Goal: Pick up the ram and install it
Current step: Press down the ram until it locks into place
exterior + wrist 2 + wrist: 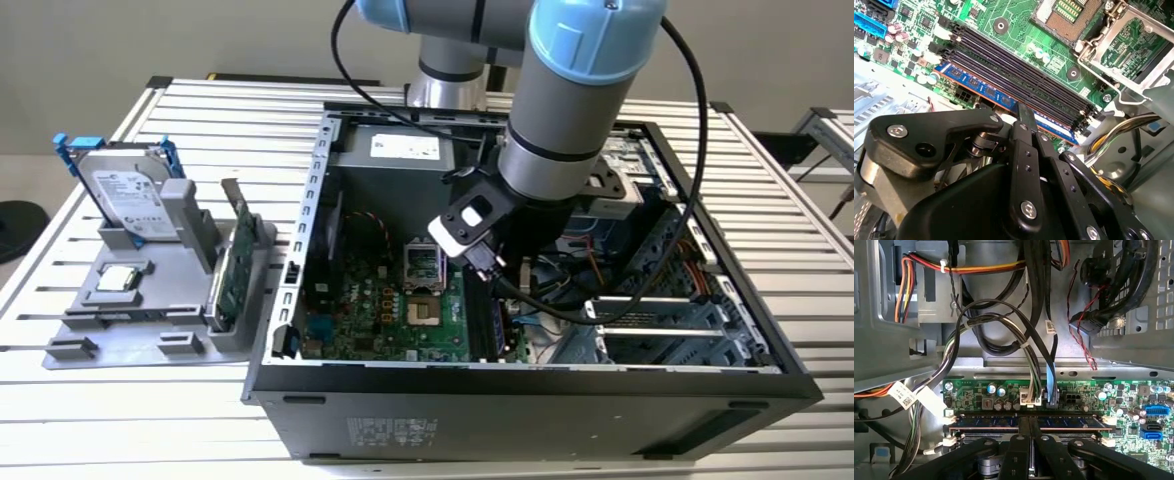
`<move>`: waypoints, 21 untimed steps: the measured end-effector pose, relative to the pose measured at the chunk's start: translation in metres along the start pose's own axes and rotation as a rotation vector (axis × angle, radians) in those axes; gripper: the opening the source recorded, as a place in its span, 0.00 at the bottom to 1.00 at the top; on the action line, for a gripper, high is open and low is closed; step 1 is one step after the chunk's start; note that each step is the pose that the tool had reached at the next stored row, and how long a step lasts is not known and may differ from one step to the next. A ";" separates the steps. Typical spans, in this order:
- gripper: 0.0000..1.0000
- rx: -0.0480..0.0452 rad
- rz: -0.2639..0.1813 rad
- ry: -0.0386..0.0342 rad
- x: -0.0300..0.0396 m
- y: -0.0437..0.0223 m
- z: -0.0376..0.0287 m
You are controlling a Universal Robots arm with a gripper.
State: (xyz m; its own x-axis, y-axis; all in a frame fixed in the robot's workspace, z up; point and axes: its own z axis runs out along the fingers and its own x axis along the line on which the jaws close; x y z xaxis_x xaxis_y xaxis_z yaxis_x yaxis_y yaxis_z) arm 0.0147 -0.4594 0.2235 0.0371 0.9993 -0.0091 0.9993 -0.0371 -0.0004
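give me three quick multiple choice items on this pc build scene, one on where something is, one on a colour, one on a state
1. Where is the ram?
A. on the grey holder outside the case
B. in a motherboard slot
C. lying on the table

2. What colour is the motherboard?
A. green
B. red
C. white

3. How is the computer case?
A. closed
B. open, interior exposed
C. upside down

Answers: 1 B, the blue stick sits in the slot row, gripper at it. 2 A, green board in both wrist views. 3 B, the exterior view looks straight inside.
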 end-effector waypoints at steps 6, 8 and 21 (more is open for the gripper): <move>0.00 0.0003 0.000 -0.0013 -0.0002 0.0000 0.0007; 0.00 0.0002 0.000 -0.0011 -0.0002 0.0000 0.0009; 0.00 0.0002 0.000 -0.0008 -0.0002 -0.0001 -0.0070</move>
State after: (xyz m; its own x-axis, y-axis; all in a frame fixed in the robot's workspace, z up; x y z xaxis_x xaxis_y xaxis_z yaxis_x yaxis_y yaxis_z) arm 0.0146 -0.4595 0.2305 0.0372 0.9993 -0.0099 0.9993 -0.0372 -0.0006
